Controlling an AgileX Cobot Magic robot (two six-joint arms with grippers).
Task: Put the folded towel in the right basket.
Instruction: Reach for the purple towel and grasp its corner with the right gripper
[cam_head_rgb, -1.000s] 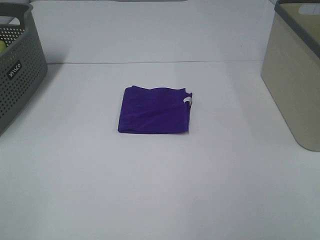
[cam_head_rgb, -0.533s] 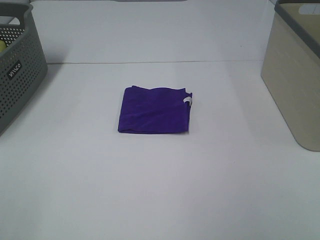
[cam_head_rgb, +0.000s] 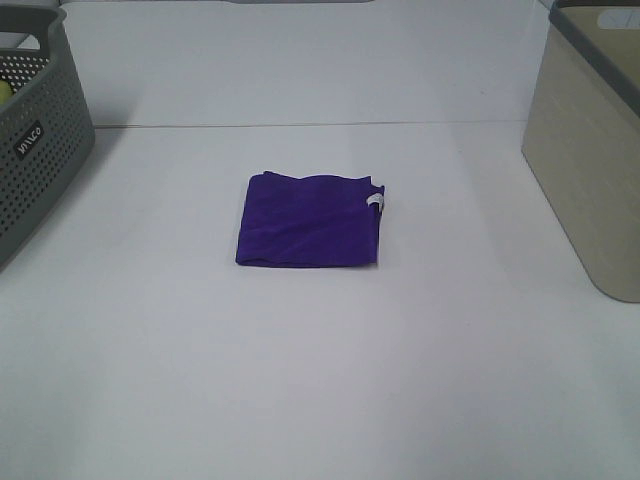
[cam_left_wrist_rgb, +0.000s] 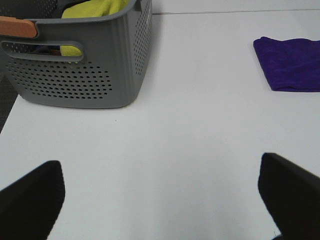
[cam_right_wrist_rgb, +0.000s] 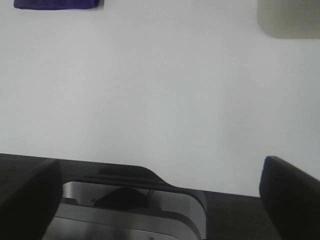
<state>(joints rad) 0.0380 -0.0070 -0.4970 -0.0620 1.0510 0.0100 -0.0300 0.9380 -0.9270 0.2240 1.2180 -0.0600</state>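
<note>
Towel (cam_head_rgb: 310, 221) well apart from both jaws

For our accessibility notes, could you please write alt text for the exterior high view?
A folded purple towel lies flat at the middle of a white table, a small white tag at its right edge. A grey perforated basket stands at the table's left edge and a beige basket at its right, both apart from the towel.
</note>
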